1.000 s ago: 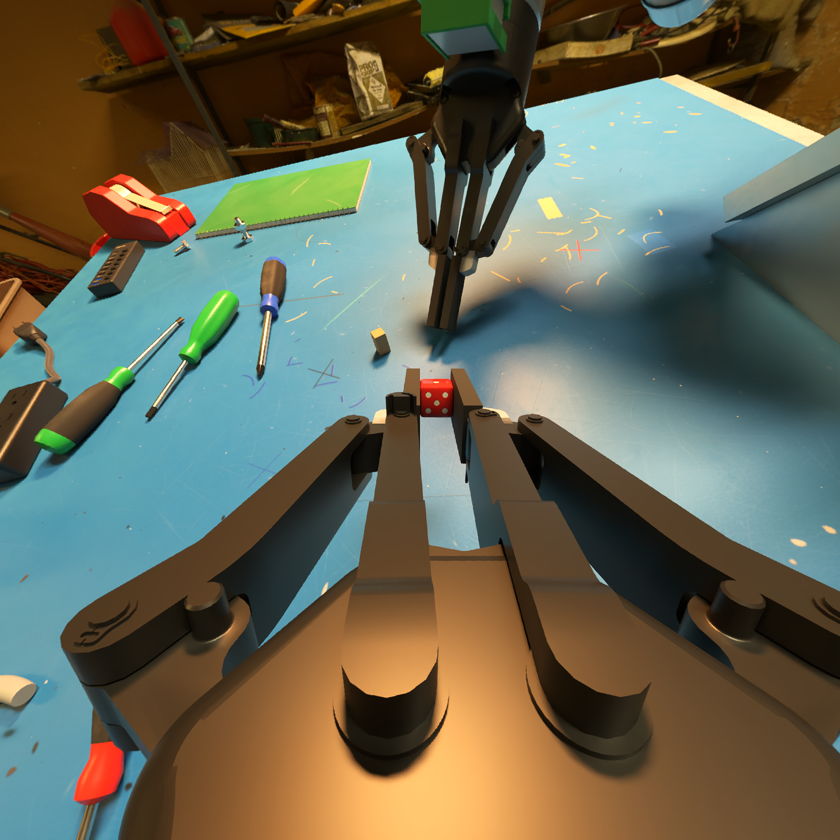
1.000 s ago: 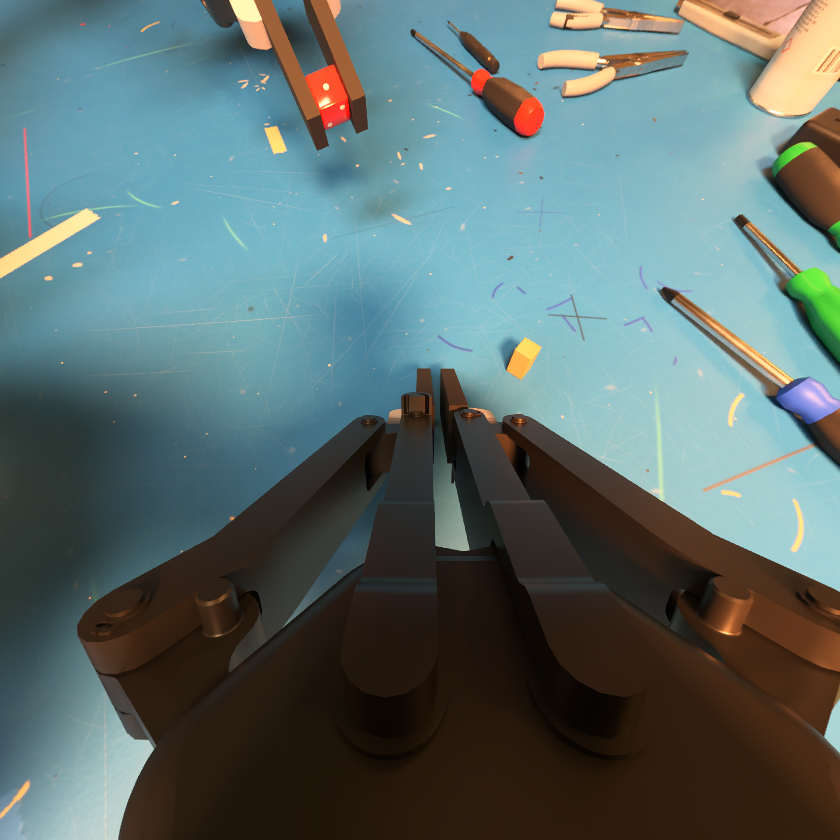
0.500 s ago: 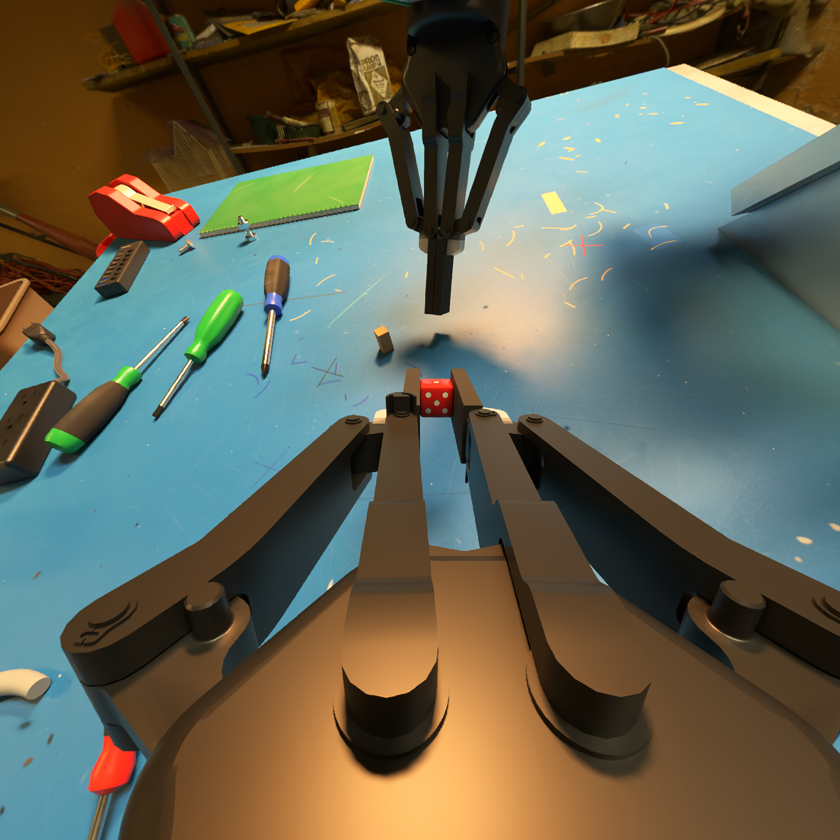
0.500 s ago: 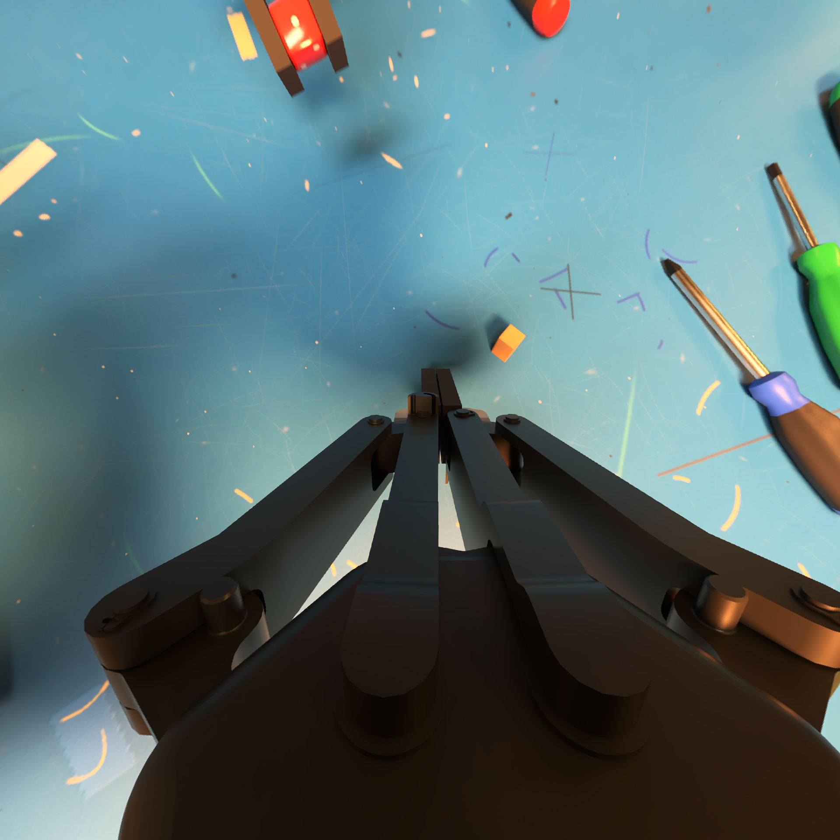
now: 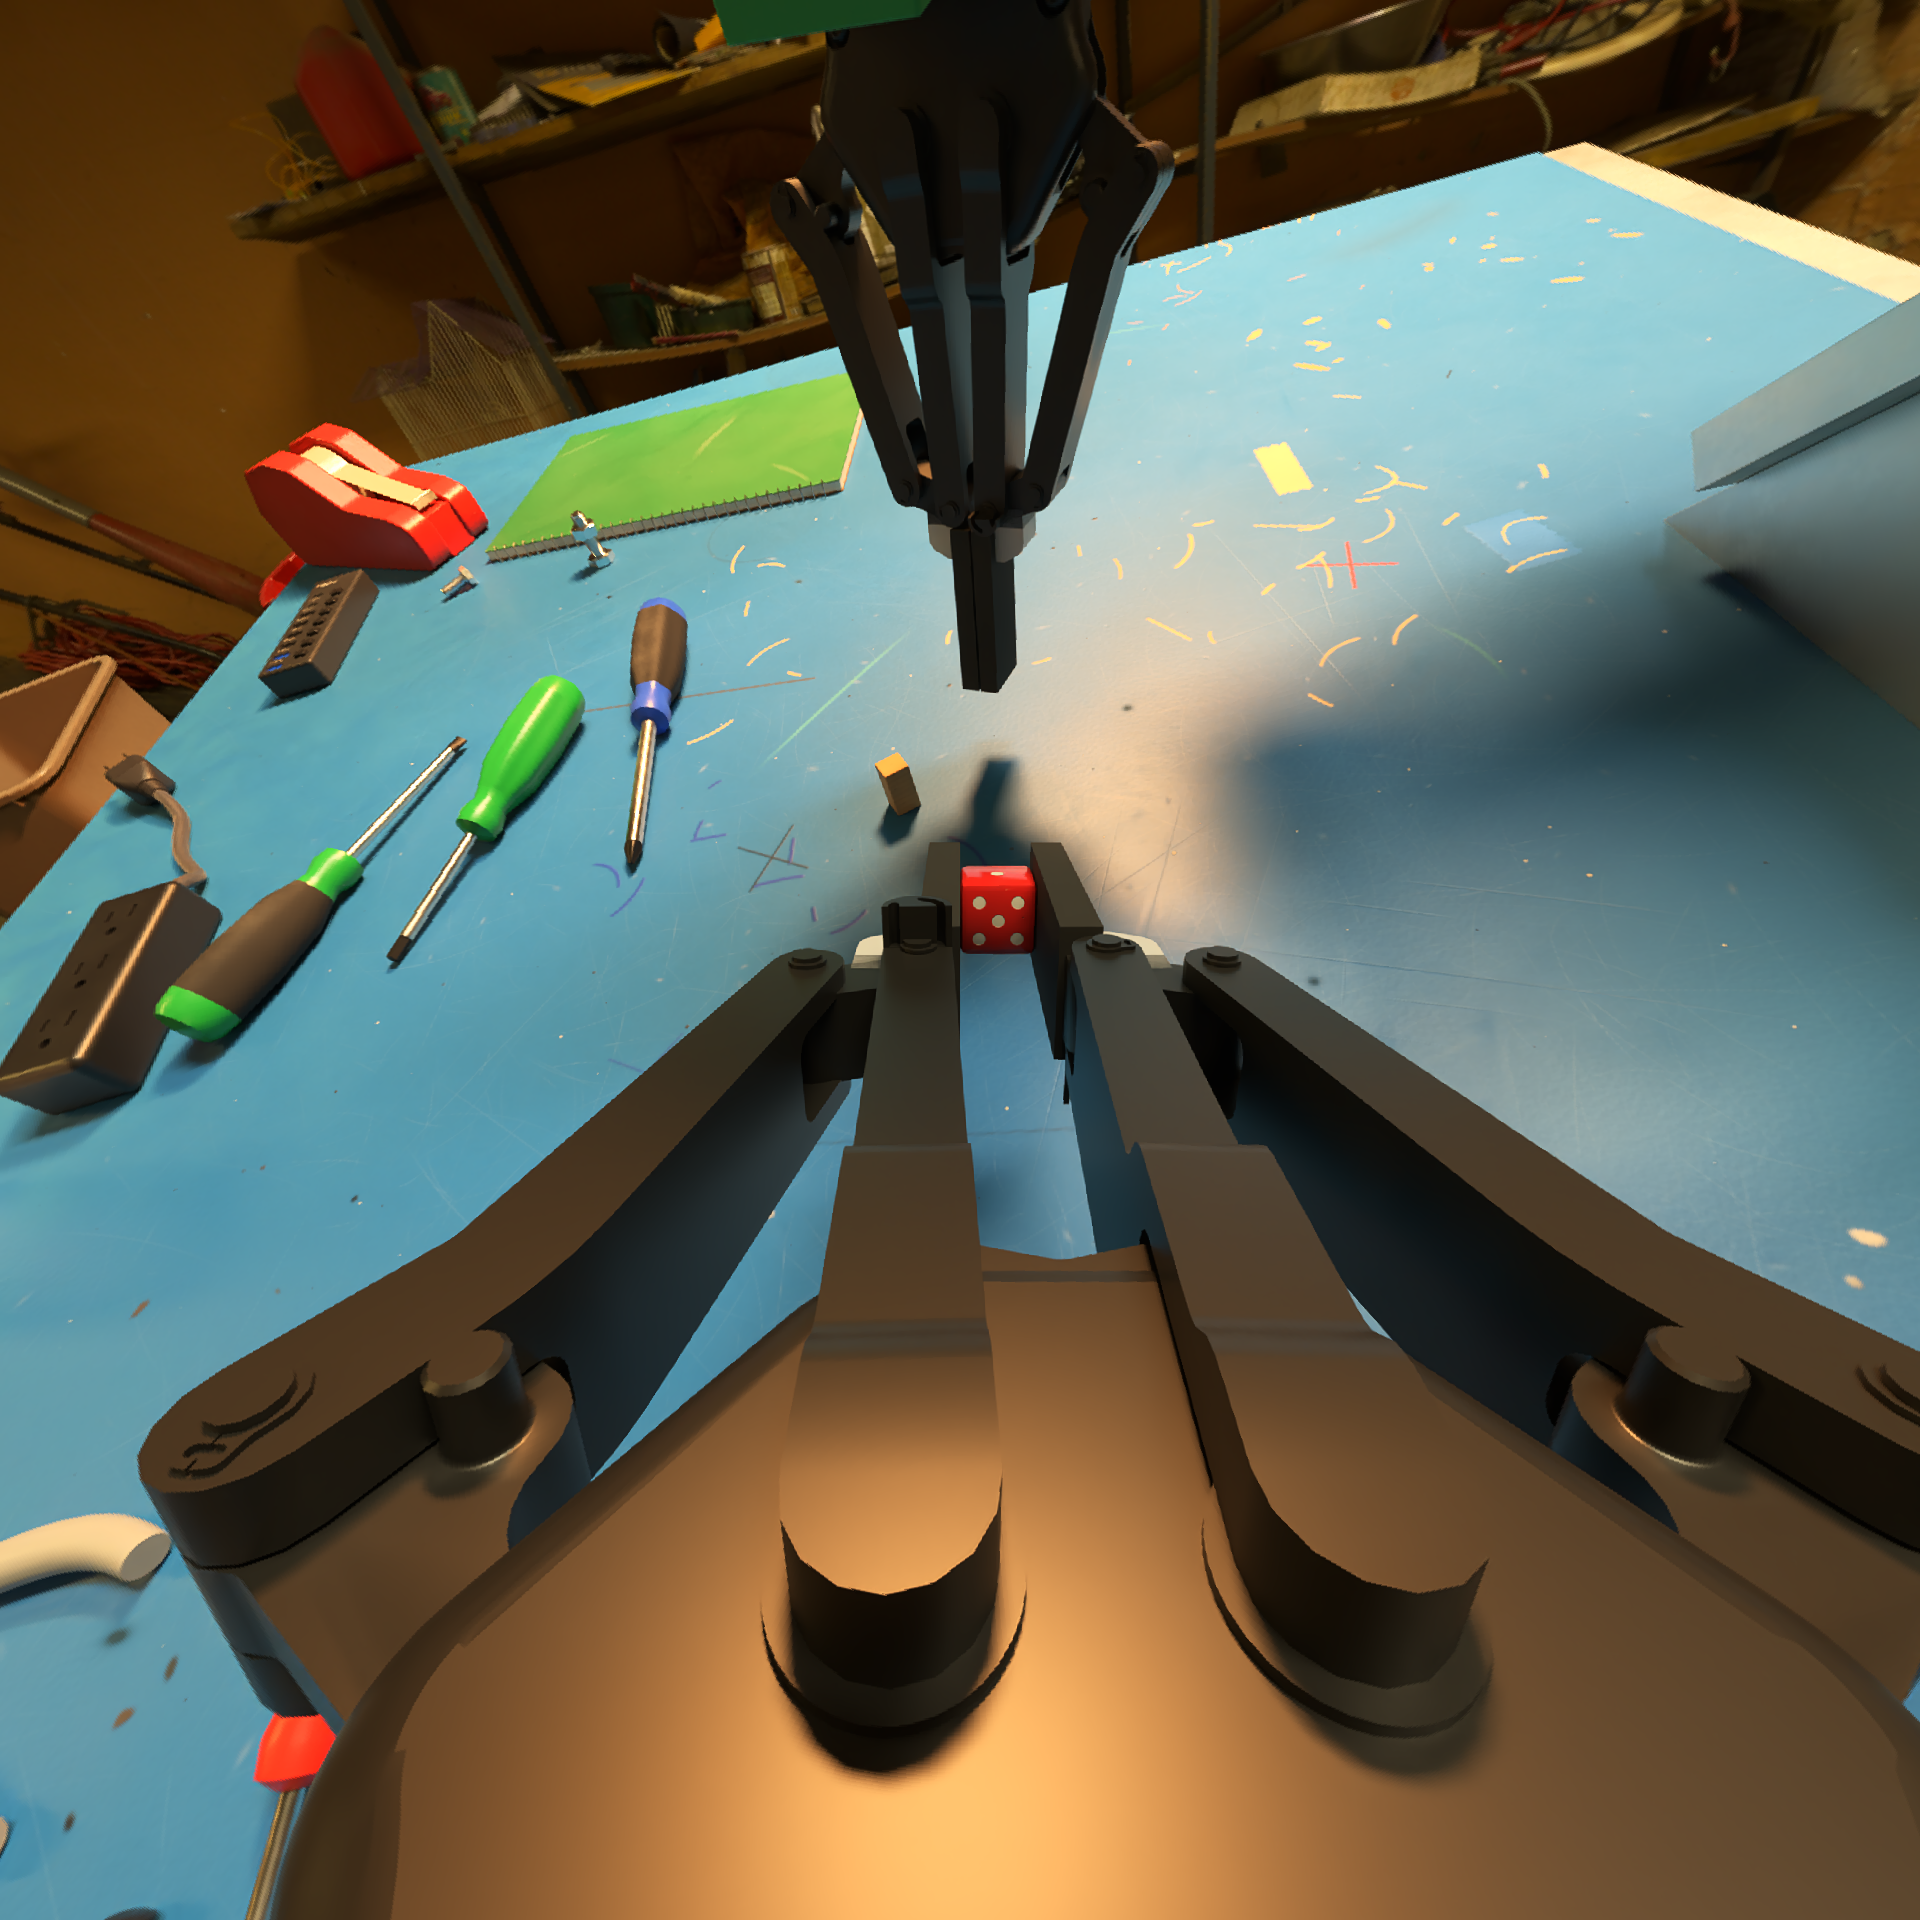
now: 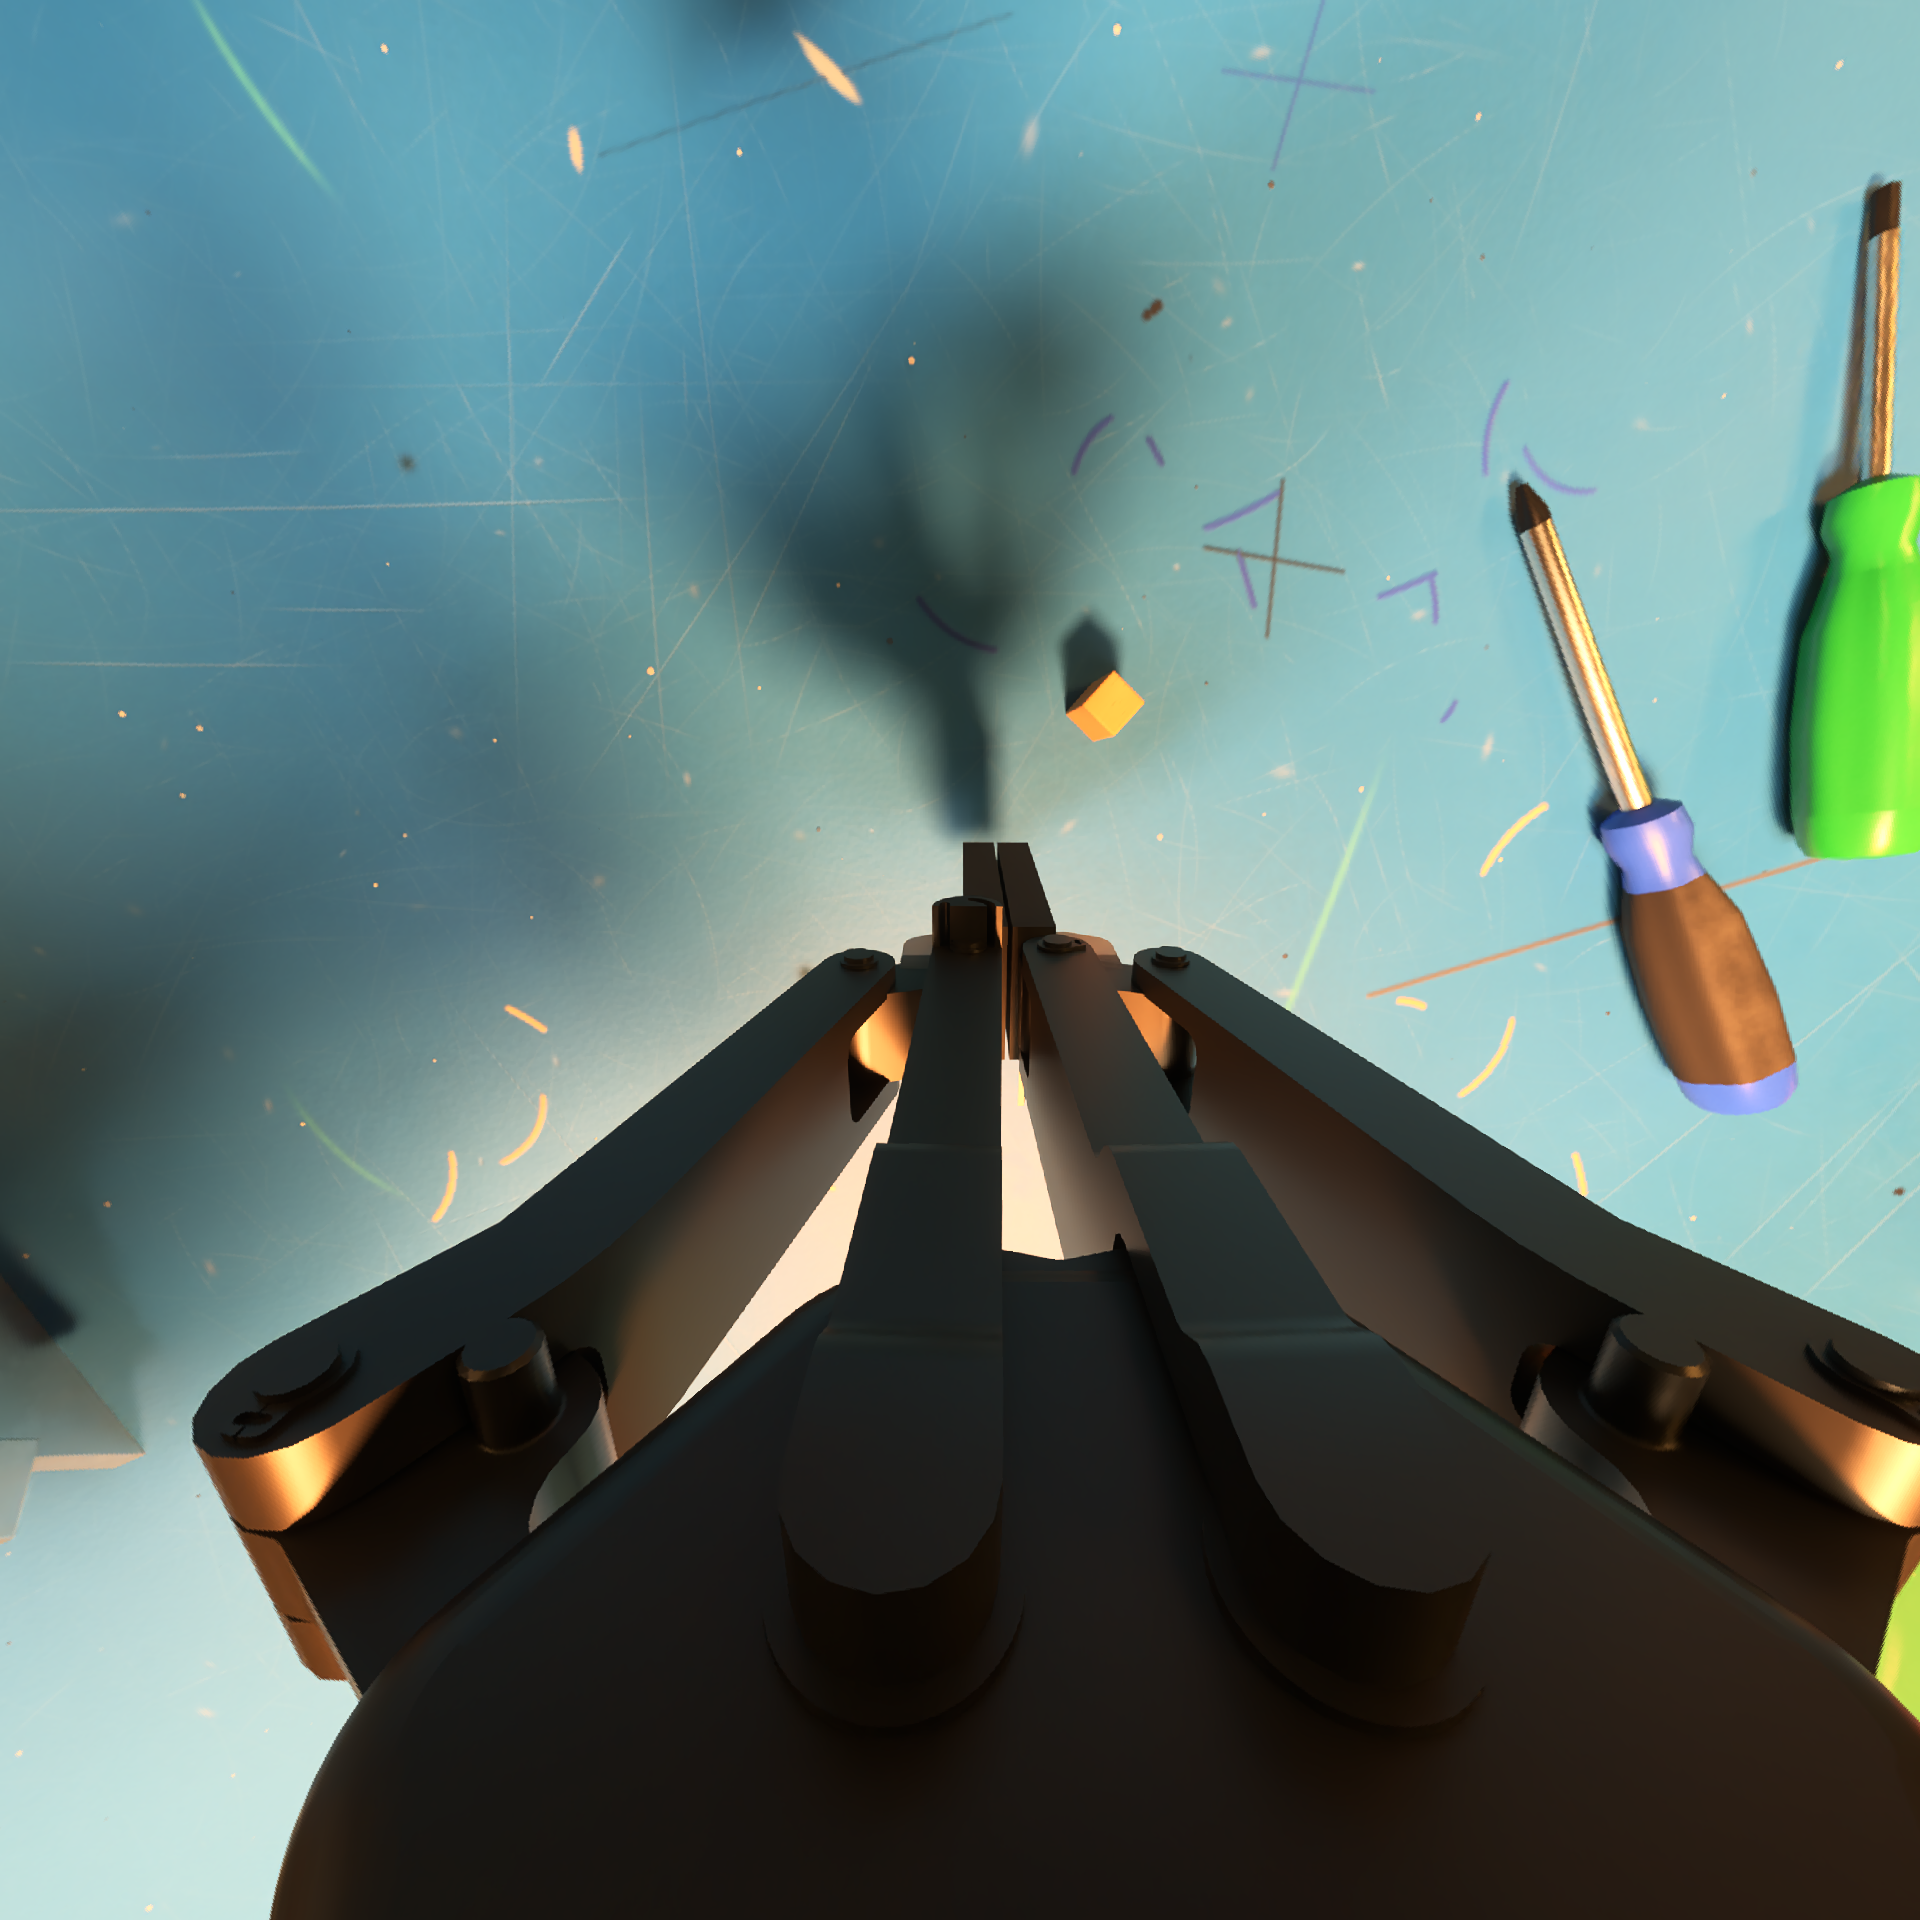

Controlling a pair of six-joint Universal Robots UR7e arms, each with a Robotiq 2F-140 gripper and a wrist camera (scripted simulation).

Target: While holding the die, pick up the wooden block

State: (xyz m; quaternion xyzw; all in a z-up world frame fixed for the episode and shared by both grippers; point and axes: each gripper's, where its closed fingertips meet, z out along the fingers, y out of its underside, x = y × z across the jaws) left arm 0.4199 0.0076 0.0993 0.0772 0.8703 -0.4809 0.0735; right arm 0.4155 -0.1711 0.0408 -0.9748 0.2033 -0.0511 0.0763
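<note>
My left gripper is shut on a red die with white dots, held above the blue table. A small wooden block lies on the table just ahead and left of the die; it also shows in the right wrist view. My right gripper is shut and empty, pointing down, above the table and a little short and right of the block. It also shows in the left wrist view, hanging above and right of the block.
Three screwdrivers lie left of the block: blue-collared, green-handled, and black-and-green. A green notebook, red tape dispenser, black power strip and grey box ring the blue table.
My right gripper has risen off the table and shifted toward the block, still shut. The left gripper with the die has hardly moved and has dropped out of the right wrist view.
</note>
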